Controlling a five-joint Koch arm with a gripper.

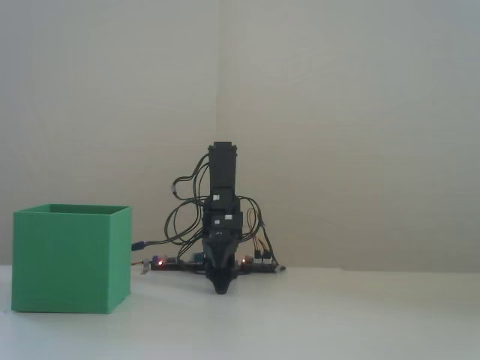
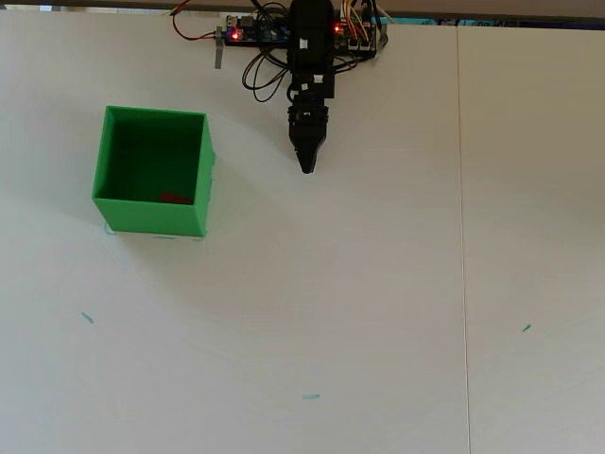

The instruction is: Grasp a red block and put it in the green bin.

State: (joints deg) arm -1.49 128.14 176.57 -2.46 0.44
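The green bin (image 2: 107,159) stands at the left of the overhead view, and in the fixed view the green bin (image 1: 71,259) sits left of the arm. A sliver of the red block (image 2: 173,199) shows inside it, low against the near wall. My gripper (image 2: 306,166) rests folded near the arm's base, well to the right of the bin, tip pointing down at the table. Its jaws are together with nothing between them. In the fixed view the gripper (image 1: 220,288) touches or nearly touches the tabletop.
A circuit board (image 2: 255,28) with small red lights and loose wires sits at the arm's base along the far table edge. A seam (image 2: 461,236) runs down the table on the right. Small green marks (image 2: 311,396) dot the near surface.
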